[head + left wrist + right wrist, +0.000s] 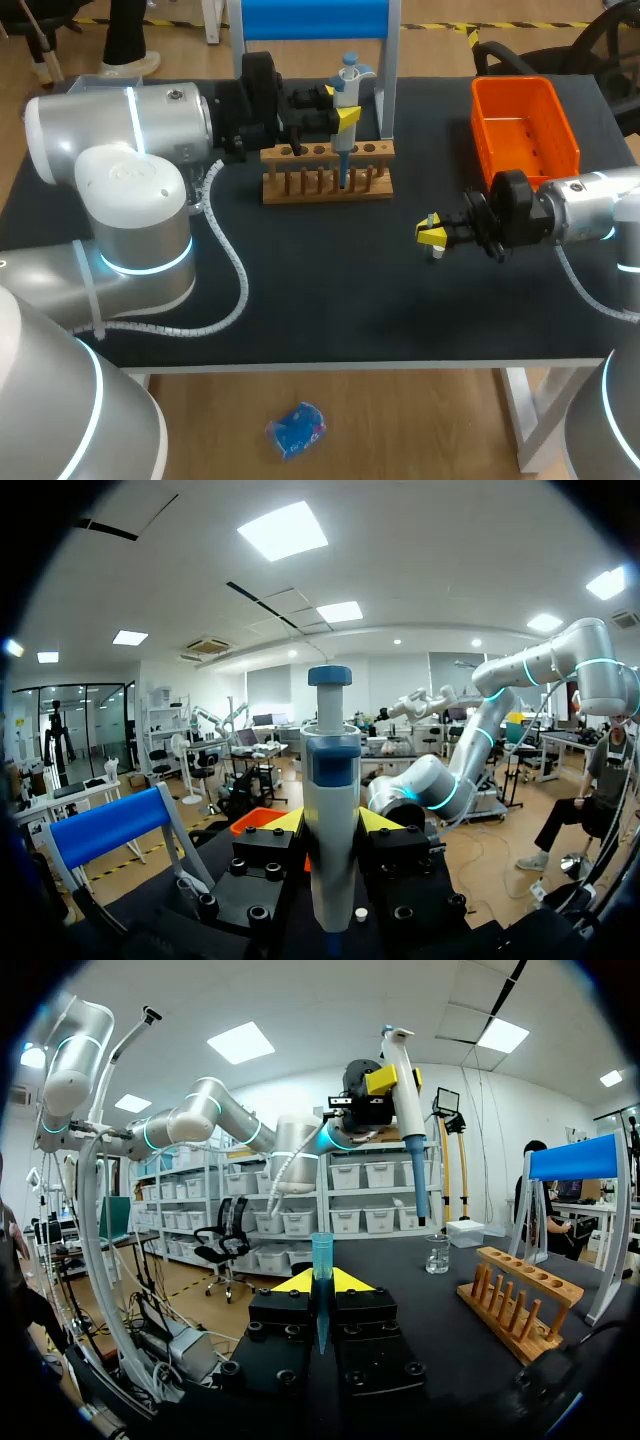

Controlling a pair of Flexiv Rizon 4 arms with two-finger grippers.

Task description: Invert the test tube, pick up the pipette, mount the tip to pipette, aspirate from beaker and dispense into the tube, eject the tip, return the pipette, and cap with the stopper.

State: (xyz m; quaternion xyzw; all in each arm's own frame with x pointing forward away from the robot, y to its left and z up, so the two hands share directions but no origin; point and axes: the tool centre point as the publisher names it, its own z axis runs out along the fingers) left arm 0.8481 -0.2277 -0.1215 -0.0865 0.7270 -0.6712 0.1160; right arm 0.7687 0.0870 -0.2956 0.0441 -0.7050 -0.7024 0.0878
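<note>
My left gripper (340, 115) is shut on the white and blue pipette (346, 90), which it holds upright high above the table in front of the wooden tube rack (327, 180). In the left wrist view the pipette (330, 820) stands between the yellow fingertips (283, 822). My right gripper (432, 235) is shut on a small test tube (437, 254) to the right of the rack, well above the table. In the right wrist view the bluish tube (322, 1260) stands upright between the fingers. Ahead of it are the pipette (405, 1110) with its thin bluish lower end, a glass beaker (437, 1253) and the rack (520, 1295).
An orange basket (525, 130) stands at the back right of the black table (330, 290). A stand with a blue panel (312, 20) rises behind the rack. My left arm's large joints (130, 210) and its white cable cover the table's left part.
</note>
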